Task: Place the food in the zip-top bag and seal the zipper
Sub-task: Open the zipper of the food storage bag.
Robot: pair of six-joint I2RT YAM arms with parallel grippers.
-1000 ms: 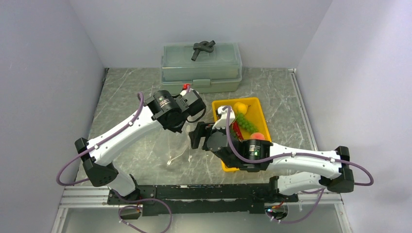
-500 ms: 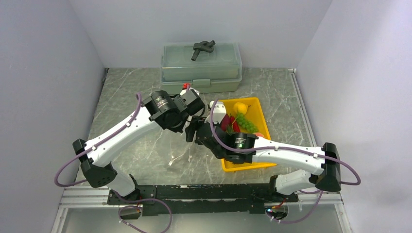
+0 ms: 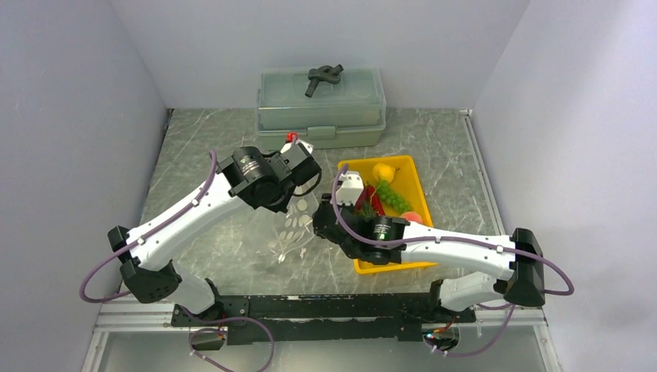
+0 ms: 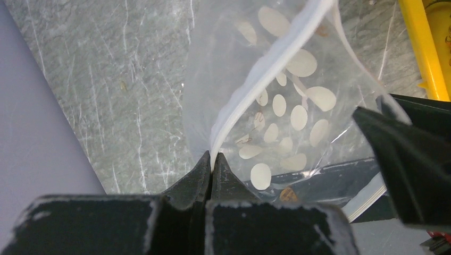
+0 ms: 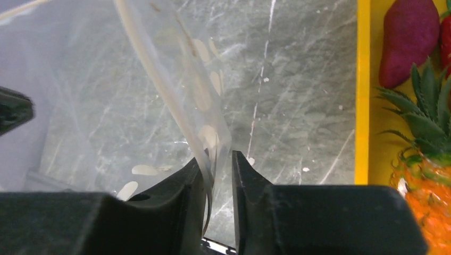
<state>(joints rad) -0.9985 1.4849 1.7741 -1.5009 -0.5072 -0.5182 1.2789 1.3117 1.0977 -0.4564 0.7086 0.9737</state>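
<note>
The clear zip-top bag [image 3: 294,229] with pale oval spots hangs between both grippers, just left of the yellow tray. My left gripper [image 4: 212,159] is shut on one end of its whitish zipper [image 4: 266,69]. My right gripper [image 5: 218,159] has its jaws narrowly apart; the bag's [image 5: 175,79] other mouth edge and zipper [image 5: 154,69] pass between them, lying against the left finger. The food lies in the tray: lemon [image 3: 382,171], grapes [image 3: 393,197], peach [image 3: 413,218], eggplant [image 5: 407,40], pineapple [image 5: 425,175]. I see no food inside the bag.
The yellow tray [image 3: 411,167] sits right of centre, partly under my right arm. A grey-green lidded box [image 3: 321,108] with a dark object on top stands at the back wall. Grey walls close in the left, right and back sides.
The right gripper moved down at the bag's mouth and narrowed its jaws around the edge. The left arm shifted slightly left, and the bag now hangs spread between both grippers.
</note>
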